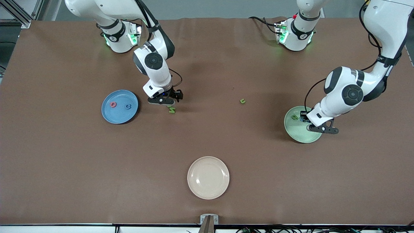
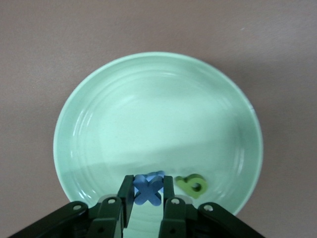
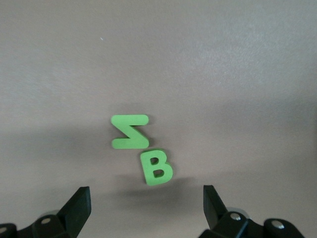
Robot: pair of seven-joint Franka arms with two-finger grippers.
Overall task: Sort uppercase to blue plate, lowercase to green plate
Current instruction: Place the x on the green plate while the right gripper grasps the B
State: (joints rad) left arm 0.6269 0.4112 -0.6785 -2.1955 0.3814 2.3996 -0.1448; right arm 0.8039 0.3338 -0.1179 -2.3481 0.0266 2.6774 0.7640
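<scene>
Left gripper [image 2: 147, 198] clenched on small blue foam x [image 2: 148, 189], over pale mint-green plate [image 2: 158, 114] beside green foam p [image 2: 193, 185]. Right gripper [image 3: 146, 208] spread wide, directly over green foam B [image 3: 157, 168]; green foam N [image 3: 130, 131] just beside.

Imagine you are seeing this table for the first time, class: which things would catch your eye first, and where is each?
Probably the left gripper, shut on a blue x over the green plate, where a green p already lies. Next, the right gripper hangs open over a green N and green B on the bare table beside the blue plate. A cream plate sits nearest the front camera.
</scene>
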